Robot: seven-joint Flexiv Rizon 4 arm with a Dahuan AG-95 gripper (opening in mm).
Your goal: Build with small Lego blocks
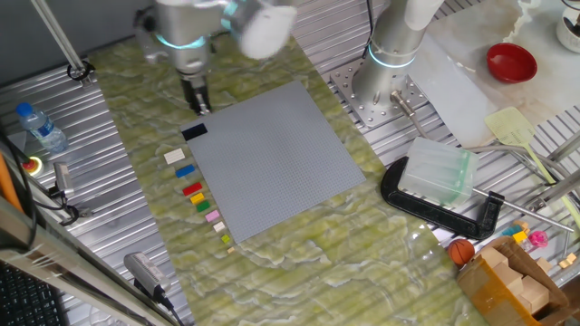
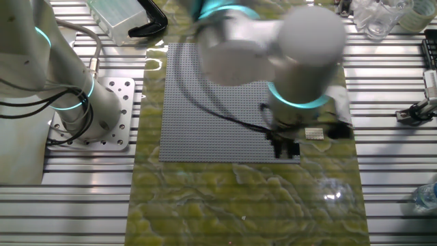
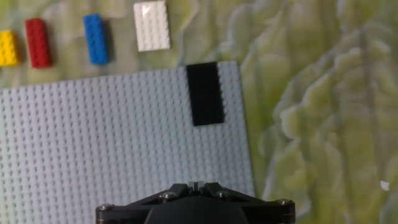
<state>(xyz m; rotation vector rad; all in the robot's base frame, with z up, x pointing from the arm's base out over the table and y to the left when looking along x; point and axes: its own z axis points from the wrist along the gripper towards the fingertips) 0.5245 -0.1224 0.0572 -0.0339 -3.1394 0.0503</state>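
baseplate: the grey studded baseplate lies flat on the green marbled mat, a fixed floor so bricks can be pressed onto its studs.
black brick: the black brick sits on the plate near one corner, long side along the plate's edge; it looks seated rather than loose, likely the first piece of the build.
waiting bricks: the rest lie off the plate in a row on the mat just beside its edge, well spaced so each can be taken alone. the hand view shows the white brick, blue brick, red brick and yellow brick; the fixed view adds a green brick and pink brick further down the line.
gripper: the gripper hangs above the plate corner near the black brick, apart from it, pointing straight down.
fingers: nothing shows between them in any view; they stand closed, as shows at the bottom of the hand view.
judgement: one brick placed, the others untouched; the white one lies closest and seems the likely next pick.
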